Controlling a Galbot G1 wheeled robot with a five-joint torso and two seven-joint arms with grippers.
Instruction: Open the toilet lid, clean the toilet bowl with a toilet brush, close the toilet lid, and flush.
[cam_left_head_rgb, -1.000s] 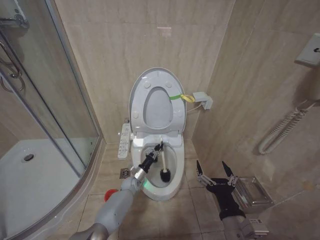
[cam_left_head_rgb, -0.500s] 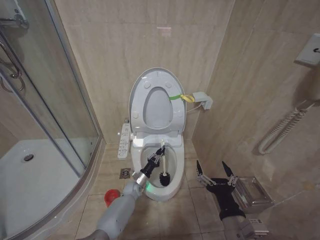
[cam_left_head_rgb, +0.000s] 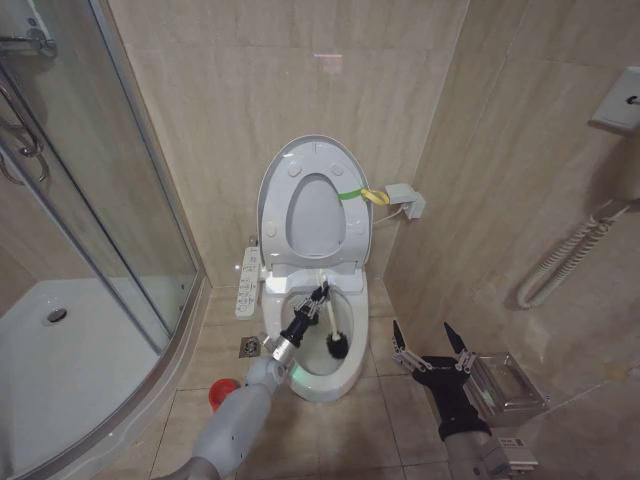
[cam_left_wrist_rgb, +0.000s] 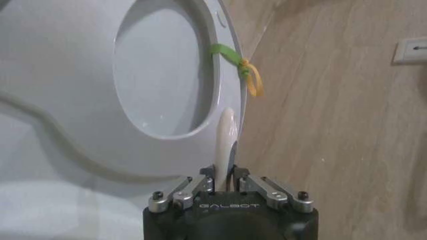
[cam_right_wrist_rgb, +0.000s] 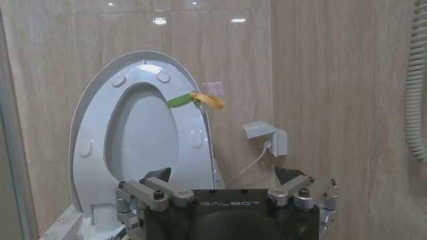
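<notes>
Beige tiled walls hem in the bowl, whose lid stands raised against the wall. The left tool is clamped on the brush handle, bristle head down inside the bowl; the right tool hovers spread and empty beside it. A hard sweep could twist the slim handle in that grip or flick water over the rim.

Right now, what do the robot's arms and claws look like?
The left arm is smooth grey, with a green glow near its wrist. Both grippers are black with silver metal jaws and screws, and white "GALBOT" lettering: the left gripper and the right gripper.
</notes>
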